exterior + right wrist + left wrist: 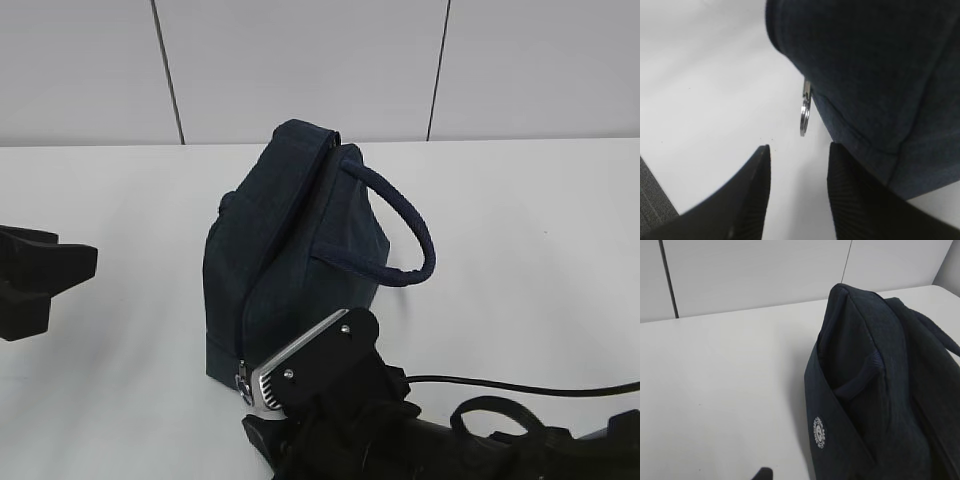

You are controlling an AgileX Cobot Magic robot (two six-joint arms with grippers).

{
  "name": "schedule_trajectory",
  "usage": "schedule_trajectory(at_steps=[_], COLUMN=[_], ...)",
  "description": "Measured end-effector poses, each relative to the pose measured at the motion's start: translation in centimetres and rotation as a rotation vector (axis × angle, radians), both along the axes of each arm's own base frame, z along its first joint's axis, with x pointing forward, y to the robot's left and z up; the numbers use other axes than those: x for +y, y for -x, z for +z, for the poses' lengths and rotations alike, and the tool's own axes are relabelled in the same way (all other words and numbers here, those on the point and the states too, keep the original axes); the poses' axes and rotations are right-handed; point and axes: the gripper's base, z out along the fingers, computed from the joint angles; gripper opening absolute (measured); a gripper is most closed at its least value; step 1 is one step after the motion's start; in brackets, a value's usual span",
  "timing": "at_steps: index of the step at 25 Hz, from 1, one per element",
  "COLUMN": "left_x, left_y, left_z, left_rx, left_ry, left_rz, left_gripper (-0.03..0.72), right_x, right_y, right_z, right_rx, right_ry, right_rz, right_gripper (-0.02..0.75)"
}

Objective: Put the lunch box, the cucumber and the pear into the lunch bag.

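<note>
The dark navy lunch bag point(290, 250) stands upright on the white table with its handles point(405, 215) up, and no opening shows. Its zipper's silver ring pull point(243, 380) hangs at the near bottom corner. My right gripper point(258, 405) is open just in front of that corner. In the right wrist view its fingers point(752, 190) flank bare table just below the ring pull point(805, 114), not touching it. My left gripper point(70, 287) is open and empty to the left of the bag point(875, 390). The lunch box, cucumber and pear are out of view.
A grey panelled wall point(300, 70) runs behind the table. A black cable point(500, 385) trails to the right from my right arm. The table's near edge shows in the right wrist view point(655, 200). A white round logo point(819, 432) marks the bag's side.
</note>
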Motion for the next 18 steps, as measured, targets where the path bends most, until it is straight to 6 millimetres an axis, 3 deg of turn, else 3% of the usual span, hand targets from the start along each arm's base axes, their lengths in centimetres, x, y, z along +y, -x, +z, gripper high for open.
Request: schedule_trajectory(at_steps=[11,18], left_x=[0.0,0.0], left_y=[0.0,0.0], left_z=[0.0,0.0], left_rx=[0.000,0.001], left_ry=[0.006,0.007], left_rz=[0.005,0.005], left_gripper=[0.284,0.281], right_x=[1.5,1.9], right_y=[-0.7,-1.1], right_z=[-1.4,-2.0], right_rx=[-0.030,-0.024], right_ry=[-0.024,-0.024], right_rz=[0.026,0.008], right_gripper=[0.299,0.248])
